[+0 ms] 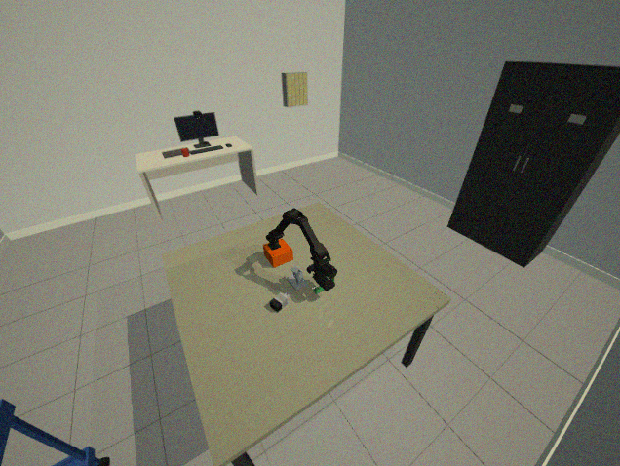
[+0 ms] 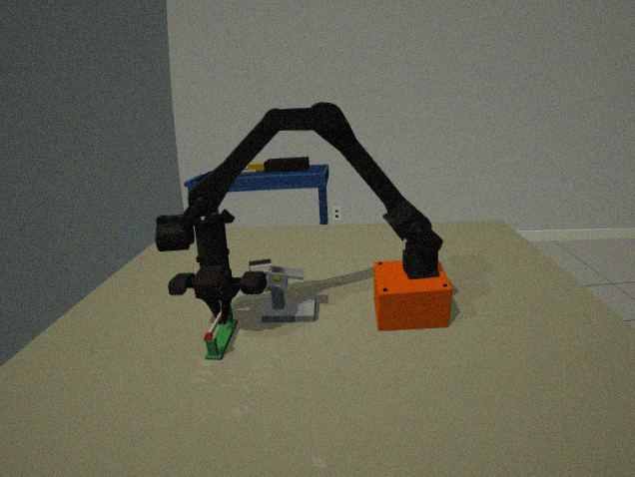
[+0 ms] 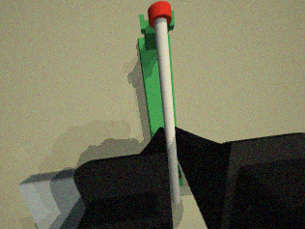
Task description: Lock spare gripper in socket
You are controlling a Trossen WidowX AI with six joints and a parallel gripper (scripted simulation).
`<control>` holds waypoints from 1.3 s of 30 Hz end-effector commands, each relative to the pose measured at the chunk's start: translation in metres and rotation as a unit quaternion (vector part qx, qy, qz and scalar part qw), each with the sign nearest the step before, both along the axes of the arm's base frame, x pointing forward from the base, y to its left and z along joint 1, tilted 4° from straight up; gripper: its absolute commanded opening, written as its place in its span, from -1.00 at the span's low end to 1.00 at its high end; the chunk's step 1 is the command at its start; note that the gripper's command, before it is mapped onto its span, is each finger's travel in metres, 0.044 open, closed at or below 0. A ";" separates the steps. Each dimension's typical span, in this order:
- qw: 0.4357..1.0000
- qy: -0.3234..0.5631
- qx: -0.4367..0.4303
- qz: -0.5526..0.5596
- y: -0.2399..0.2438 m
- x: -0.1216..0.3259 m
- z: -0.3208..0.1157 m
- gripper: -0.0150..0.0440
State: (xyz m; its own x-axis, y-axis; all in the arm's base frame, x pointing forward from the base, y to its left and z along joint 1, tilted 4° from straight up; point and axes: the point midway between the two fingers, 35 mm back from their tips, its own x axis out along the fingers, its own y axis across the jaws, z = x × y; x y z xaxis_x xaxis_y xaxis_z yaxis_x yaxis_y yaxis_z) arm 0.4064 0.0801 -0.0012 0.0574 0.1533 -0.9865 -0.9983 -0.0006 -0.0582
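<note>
My gripper (image 2: 221,313) (image 3: 166,130) is shut on the white lock pin (image 2: 215,324) (image 3: 164,76), low over the table. The pin's red head (image 2: 208,335) (image 3: 159,14) is at the forked end post of the green rack (image 1: 318,290) (image 2: 224,336) (image 3: 153,105). Whether the pin touches the post is unclear. The grey mount (image 1: 296,277) (image 2: 278,296) stands upright on its flat base beside the rack. Its tilted socket is too small to look into. The spare gripper (image 1: 276,303), black and pale grey, lies on the table apart from the mount, its dark end (image 2: 260,262) showing behind it.
The orange base box (image 1: 278,253) (image 2: 413,308) carries the arm. The mount stands between this box and my gripper. The table (image 1: 260,370) (image 2: 328,399) bears everything. A desk, a black cabinet and a blue cart stand away from it.
</note>
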 end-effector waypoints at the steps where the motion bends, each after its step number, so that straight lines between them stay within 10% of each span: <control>1: 1.000 0.000 0.000 0.000 0.000 0.000 0.000 -0.49; 4: 1.000 0.000 0.000 0.000 0.000 0.000 0.000 -0.49; 21: 1.000 0.003 0.000 0.000 -0.001 -0.003 0.014 1.00; 39: 1.000 0.023 -0.003 -0.002 -0.004 -0.017 0.054 1.00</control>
